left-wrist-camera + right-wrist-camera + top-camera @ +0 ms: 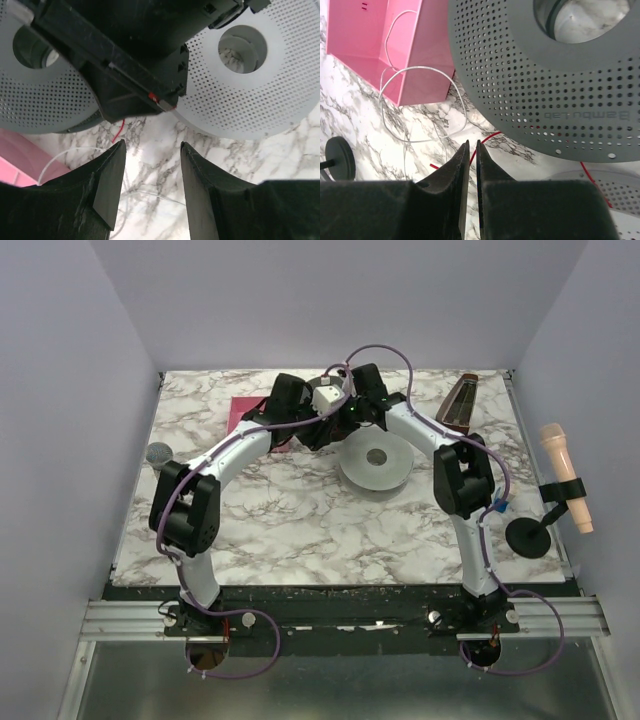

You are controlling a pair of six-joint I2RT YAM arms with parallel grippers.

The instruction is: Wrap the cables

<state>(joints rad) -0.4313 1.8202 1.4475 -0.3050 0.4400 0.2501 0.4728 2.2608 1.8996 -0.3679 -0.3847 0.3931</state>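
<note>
The cable is a thin red wire that runs on the marble from under a grey perforated spool into the narrow gap of my right gripper, which is shut on it. A short red end lies left of the fingers. In the left wrist view the right gripper's black body fills the top, with a bit of red wire hanging below it. My left gripper hovers open just behind, with nothing between its fingers. Both grippers meet at the table's far middle.
A second pale spool lies by the first. A pink box stands to the left, and a thin white wire loops out of it. A microphone on a black stand base is at the right edge, with a brown wedge-shaped object at the back right.
</note>
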